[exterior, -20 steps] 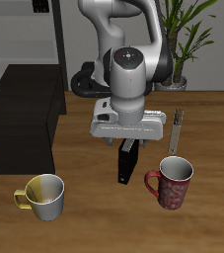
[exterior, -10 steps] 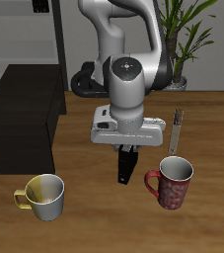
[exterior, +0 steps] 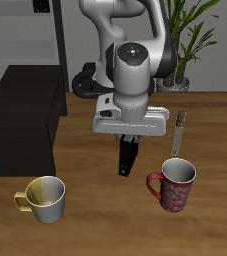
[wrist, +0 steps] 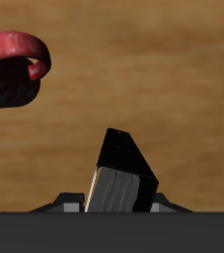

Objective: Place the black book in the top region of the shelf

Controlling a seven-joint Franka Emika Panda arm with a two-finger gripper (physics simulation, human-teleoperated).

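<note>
The gripper point(exterior: 131, 138) is mostly hidden: from outside, the arm's bulky wrist housing covers its fingers, and in the wrist view only the grey stubs of the fingers show, cut off by a dark band along the picture's edge. What can be made out is that the fingers are clamped on the top end of the black book point(exterior: 129, 157), one on each flat side. The book hangs upright below the hand, clear of the wooden table point(exterior: 95, 220), over the middle of the desk. In the wrist view the black book point(wrist: 118, 175) shows its pale page edge and one black cover tapering away toward the wood.

A red mug point(exterior: 173, 185) stands just beside the hanging book, nearer the table's front edge; only its handle and part of its side enter the wrist view point(wrist: 13, 64). A yellow-lined white mug point(exterior: 44, 198) sits near the front edge, in front of the shelf point(exterior: 23, 125), which stands at one side of the desk, well apart from the book. A narrow grey-brown upright strip point(exterior: 179, 133) stands farther back. Behind are a grey open-frame rack point(exterior: 35, 30) and a potted plant point(exterior: 190, 35).
</note>
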